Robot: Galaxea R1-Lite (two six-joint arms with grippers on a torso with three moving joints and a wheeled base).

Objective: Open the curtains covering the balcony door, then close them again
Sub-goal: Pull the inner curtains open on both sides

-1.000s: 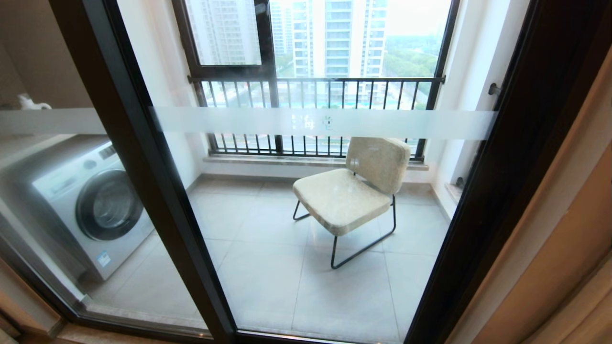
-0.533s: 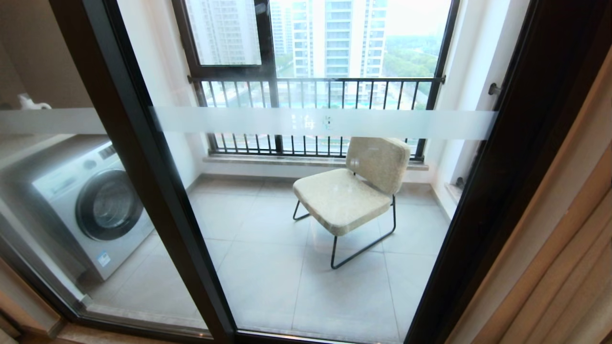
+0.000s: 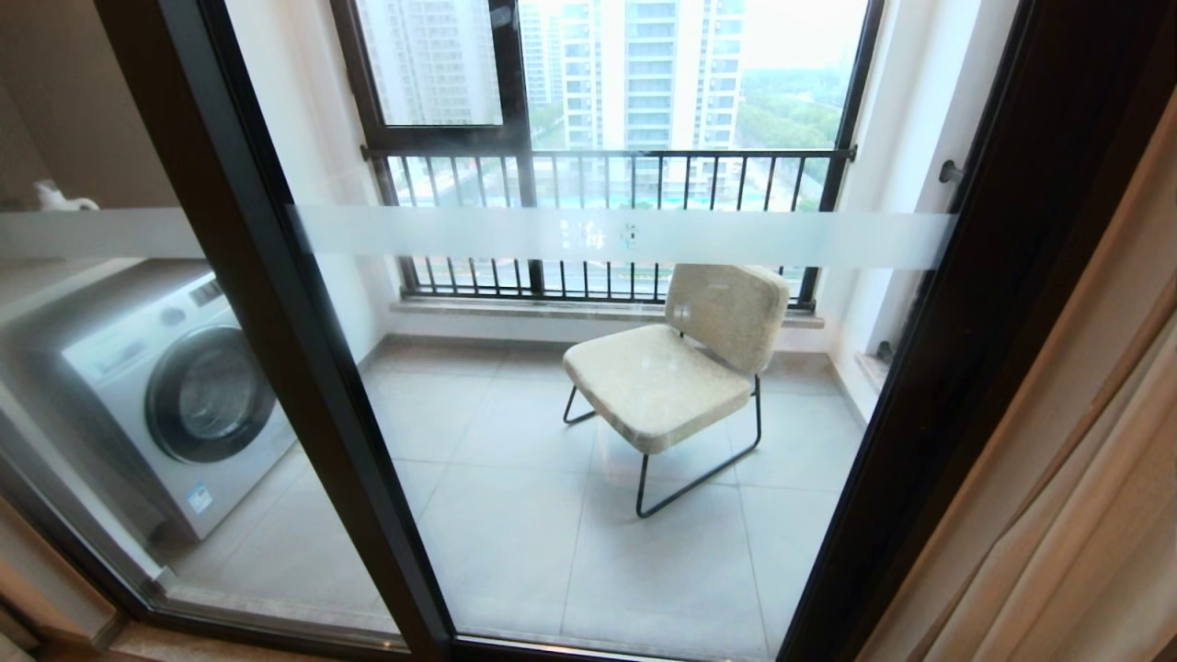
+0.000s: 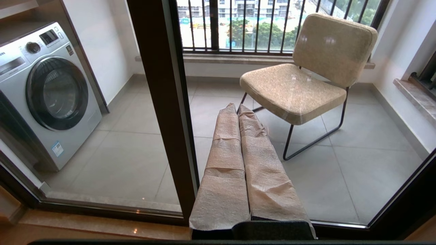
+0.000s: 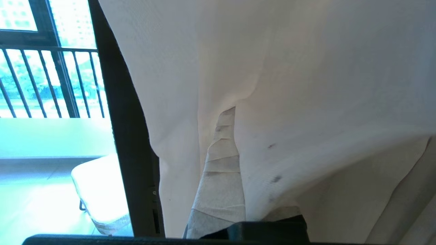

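Right of the balcony door [image 3: 588, 368] (glass bare), right tool [image 5: 235, 112] pinches the curtains [image 5: 306, 85]; left tool [image 4: 238, 109] closed, empty.

Beige, black and grey at the balcony door

Cream curtains [image 3: 1085, 478]; black-framed door [image 3: 303, 368] with frosted white strip; speckled beige chair [image 3: 680, 368]; silver washer [image 3: 175, 395]; grey tiles.

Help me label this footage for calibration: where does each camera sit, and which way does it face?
Head: up high, angled down through the black-framed glass balcony door; no robot body visible.
Left wrist: behind the shut, paper-wrapped left end effector, facing the balcony floor.
Right wrist: behind the right end effector, shut on the cream-white sheer curtain.
All three share the beige cushioned, black-legged chair.
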